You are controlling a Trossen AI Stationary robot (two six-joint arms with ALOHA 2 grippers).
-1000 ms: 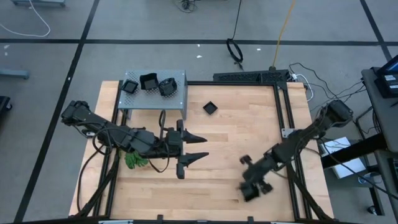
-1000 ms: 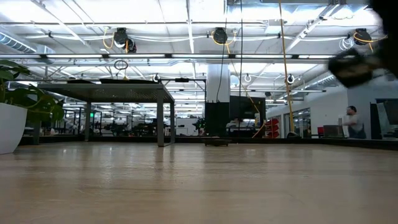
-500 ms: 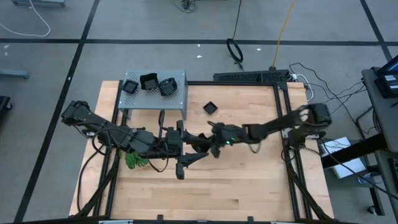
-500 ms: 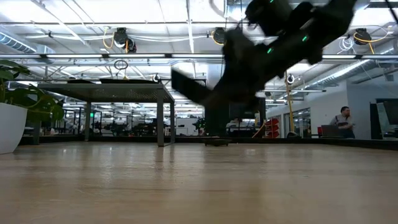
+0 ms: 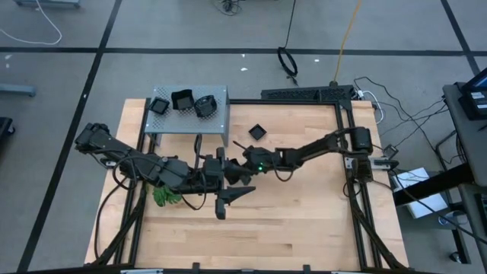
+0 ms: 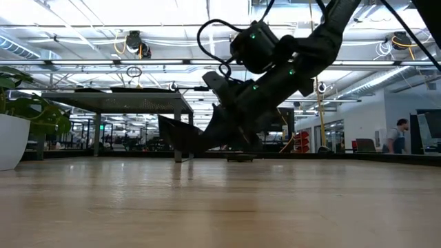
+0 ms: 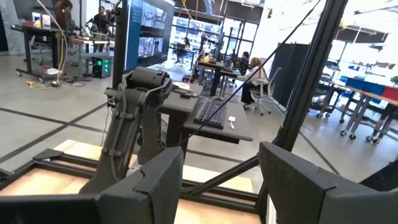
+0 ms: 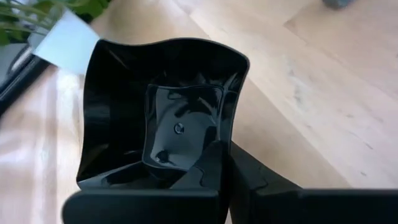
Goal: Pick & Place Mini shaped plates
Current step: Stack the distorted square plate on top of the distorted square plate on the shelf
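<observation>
Black and glossy, a mini shaped plate [image 8: 165, 118] sits pinched by its near rim between the closed fingers of the right gripper [image 8: 217, 171]; in the right wrist view it is squarish with wavy edges, its hollow facing the camera and its far edge aimed out ahead of the fingers toward the white pot of the green plant [image 5: 163, 196]. Its sides look about equal, so no long axis can be told.

Taking the grey perforated shelf [image 5: 221, 99] as landmark: the right arm stretches long and low from its base at the table's right edge toward the shelf's front right leg, with its gripper [image 5: 242, 154] just in front of that corner. In the low view the held plate [image 6: 180, 138] hangs above the wooden table [image 6: 220, 207], tilted, beside the shelf's leg.

Three more plates [image 5: 183, 101] rest on top of the shelf, and a lone square plate [image 5: 257, 132] lies on the table just right of the shelf.

Farther in front of the shelf, the left arm reaches high across the table, its left gripper [image 5: 242, 183] pointing rightward with fingers spread apart and nothing between them, well above the right gripper.
</observation>
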